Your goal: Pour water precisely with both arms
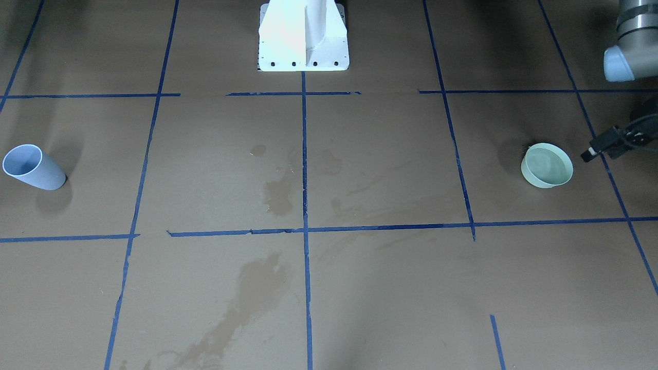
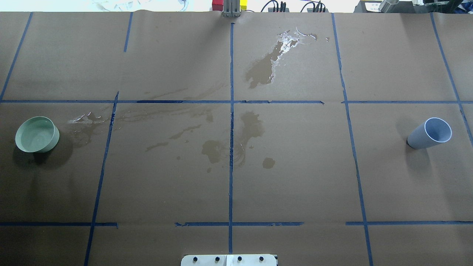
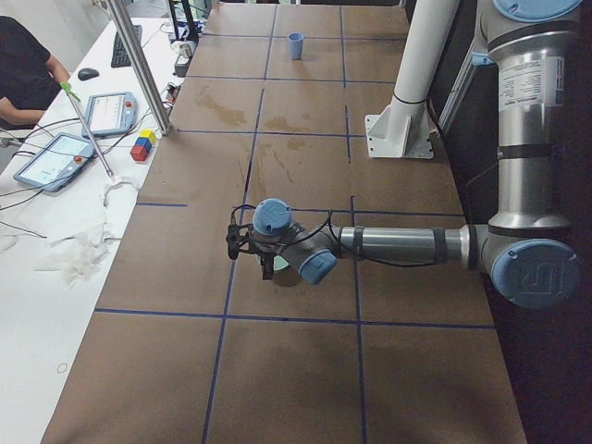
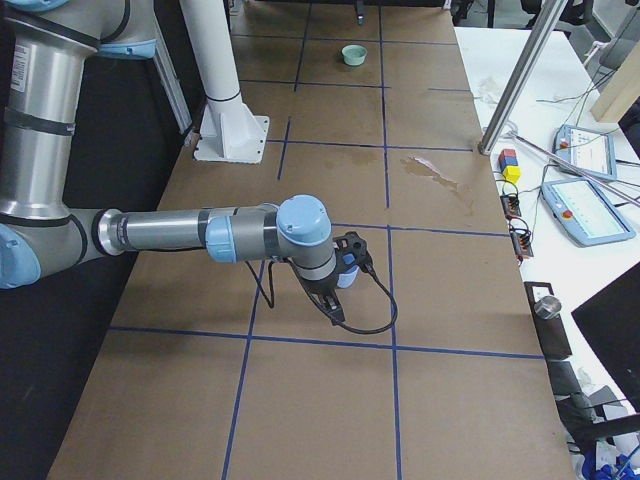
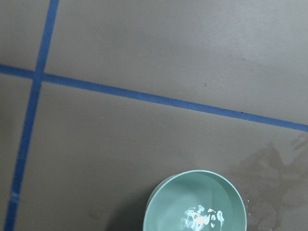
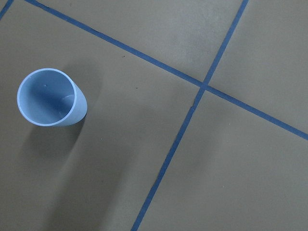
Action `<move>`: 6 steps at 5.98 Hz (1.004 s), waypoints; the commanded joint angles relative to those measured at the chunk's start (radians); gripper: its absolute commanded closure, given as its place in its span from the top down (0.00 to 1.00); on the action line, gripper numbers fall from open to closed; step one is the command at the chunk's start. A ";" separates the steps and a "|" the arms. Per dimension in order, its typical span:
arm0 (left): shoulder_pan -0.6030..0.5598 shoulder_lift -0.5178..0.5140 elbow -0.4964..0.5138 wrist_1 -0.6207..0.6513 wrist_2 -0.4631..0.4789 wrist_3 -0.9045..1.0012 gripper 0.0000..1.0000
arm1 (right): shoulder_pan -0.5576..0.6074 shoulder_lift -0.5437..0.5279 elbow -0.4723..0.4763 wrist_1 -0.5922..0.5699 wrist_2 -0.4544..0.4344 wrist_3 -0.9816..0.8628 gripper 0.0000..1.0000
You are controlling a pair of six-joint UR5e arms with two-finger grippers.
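A pale green bowl (image 5: 195,204) holds water (image 5: 202,217) that glints in the left wrist view. The bowl also shows at the overhead view's left (image 2: 37,134) and in the front view (image 1: 547,164). A light blue cup (image 6: 50,97) stands upright at the overhead view's right (image 2: 430,133); I cannot tell whether it holds water. My left gripper (image 3: 266,268) hangs over the bowl and my right gripper (image 4: 332,300) over the cup. No fingers show in either wrist view, but both grippers are open.
The table is covered in brown paper (image 2: 295,177) with a blue tape grid. Wet stains and a glinting puddle (image 2: 282,42) lie at its middle and far side. The white pedestal (image 1: 303,36) stands at the robot's edge. An operators' desk with tablets (image 3: 55,157) runs along the far side.
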 commanded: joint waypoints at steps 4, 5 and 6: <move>-0.215 0.028 -0.060 0.304 0.012 0.573 1.00 | -0.001 0.009 -0.006 -0.093 -0.003 0.016 1.00; -0.226 0.025 -0.124 0.472 0.013 0.633 1.00 | -0.001 0.009 -0.012 -0.093 -0.003 0.016 1.00; -0.252 0.025 -0.203 0.656 0.015 0.710 1.00 | -0.001 0.007 -0.012 -0.093 0.000 0.016 1.00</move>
